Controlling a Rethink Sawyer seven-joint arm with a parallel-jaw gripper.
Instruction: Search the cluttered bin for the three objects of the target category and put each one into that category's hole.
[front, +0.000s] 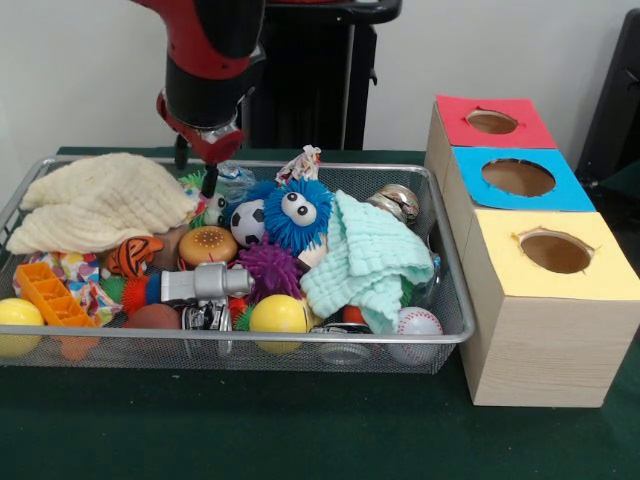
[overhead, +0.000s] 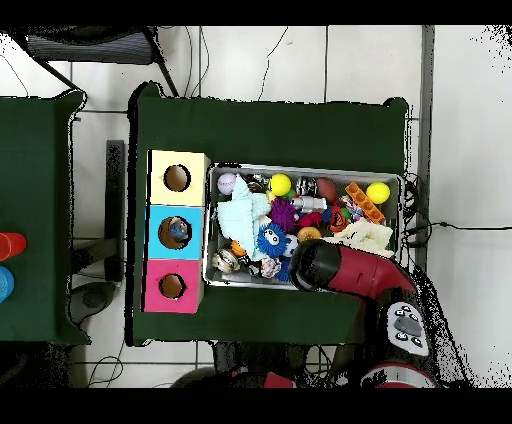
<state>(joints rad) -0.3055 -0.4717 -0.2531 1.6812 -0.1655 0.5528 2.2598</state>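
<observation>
Going from the left of the front view, we see the bin (front: 452, 330) on the green tabletop (front: 300, 430), packed with clutter: a cream cloth (front: 95, 200), an orange block (front: 50, 292), yellow balls, a toy burger (front: 207, 243) and a soccer ball (front: 247, 222). Above the bin's far side, left of centre, the tool (front: 207, 180) hangs low over the pile. It is spread wide, and we see nothing held in it.

Just right of it, at the far rim, lies one clear creased plastic piece (front: 233, 180), which we take for one of the three objects. The other two we cannot pick out; they may lie under the fuzzy blue toy (front: 297, 213) or the mint cloth (front: 370, 255).

At the far right stand the boxes, and the red-topped hole (front: 492, 122) is the farthest one back. Nothing clear shows in or on it. We judge the task barely begun: an object shows inside the blue-topped box, but none in the red-topped one, and all three seem left to find and carry across.
</observation>
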